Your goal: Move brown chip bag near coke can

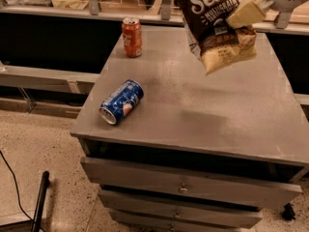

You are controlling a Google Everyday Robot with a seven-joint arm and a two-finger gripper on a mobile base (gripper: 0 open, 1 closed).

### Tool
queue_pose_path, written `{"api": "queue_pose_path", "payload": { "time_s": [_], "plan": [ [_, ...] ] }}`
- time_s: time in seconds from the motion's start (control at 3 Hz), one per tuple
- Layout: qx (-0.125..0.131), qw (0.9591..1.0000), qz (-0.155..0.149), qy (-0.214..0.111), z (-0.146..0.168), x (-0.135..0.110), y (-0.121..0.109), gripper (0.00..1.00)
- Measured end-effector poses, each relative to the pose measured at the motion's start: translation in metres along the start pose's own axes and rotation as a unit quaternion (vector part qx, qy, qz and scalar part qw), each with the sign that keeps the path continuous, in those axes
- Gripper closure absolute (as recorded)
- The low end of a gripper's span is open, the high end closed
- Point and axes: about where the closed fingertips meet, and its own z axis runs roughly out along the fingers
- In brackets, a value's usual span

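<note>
- The large, crinkly, dark brown chip bag (216,25) with white script and tan-yellow edges hangs in the air above the far right part of the grey cabinet top (217,115). It is clear of the surface, and its lower corner points down and to the left.
- The small red-orange coke can (132,36) with a silver top stands upright near the far left corner of the same top. It is well apart from the bag, across the width of the surface.
- From the gripper, the can lies to the camera's left and lower down. By my reading, the coming move is a sideways carry toward that corner, followed by a descent.
- The bag's long axis runs roughly top to bottom, tilted, so its hanging lower end would reach the surface first.
- The white-bodied, tan-fingered gripper (241,14) sits at the top right of the view, at the bag's upper right edge. Its fingers are closed on the bag there, pinching the crinkled material and carrying all of its weight.
- A blue soda can (121,101) with white markings lies on its side near the front left edge. It is nearer the camera than the coke can and looks to be out of a straight path along the far side.
</note>
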Motion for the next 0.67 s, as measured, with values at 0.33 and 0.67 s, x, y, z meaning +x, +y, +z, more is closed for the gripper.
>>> {"api": "queue_pose_path", "payload": {
  "time_s": [0.33,0.67],
  "plan": [
    [0.026,0.9995,0.016,-0.012,0.007,-0.009,-0.025,1.00],
    [0.044,0.9982,0.032,-0.026,0.014,-0.017,-0.047,1.00]
  ]
}}
